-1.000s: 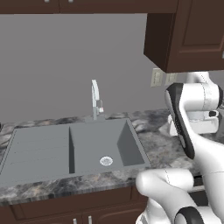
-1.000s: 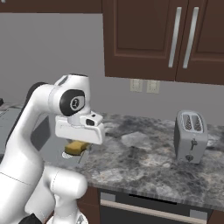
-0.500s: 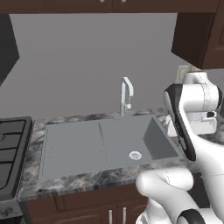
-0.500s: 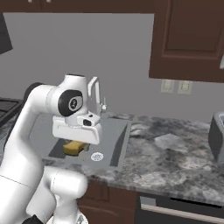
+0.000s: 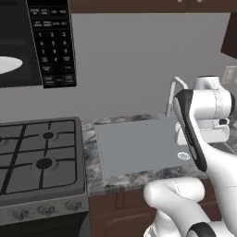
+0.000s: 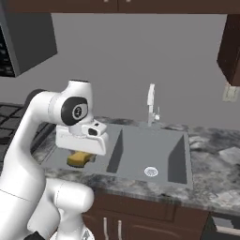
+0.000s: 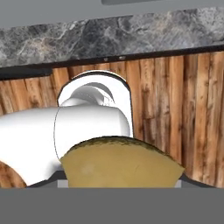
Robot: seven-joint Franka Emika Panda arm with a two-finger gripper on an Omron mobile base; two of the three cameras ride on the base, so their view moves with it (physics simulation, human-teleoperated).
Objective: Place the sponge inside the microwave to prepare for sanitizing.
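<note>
The mustard-yellow sponge (image 6: 79, 160) hangs just under my hand, just past the counter's front edge, in front of the sink's left half. My gripper (image 6: 83, 153) is shut on the sponge. In the hand view the sponge (image 7: 120, 165) fills the lower middle and hides the fingertips. The black microwave (image 5: 34, 44) hangs high at the upper left above the stove, its white turntable (image 5: 8, 65) showing beside the keypad panel (image 5: 50, 41). In the right base view the microwave's grey side (image 6: 28, 40) sits at the upper left, well above and left of the gripper.
A gas stove (image 5: 39, 162) stands below the microwave. A grey double sink (image 6: 140, 152) with a faucet (image 6: 151, 105) is set in the speckled counter (image 6: 220, 164). Dark wall cabinets (image 6: 232, 47) hang at the right. Wooden floor (image 7: 183, 109) lies below the hand.
The whole picture has shifted: the base has driven left, so the sink slid right, the toaster left view, and the stove and microwave came in. The sponge stays in the gripper.
</note>
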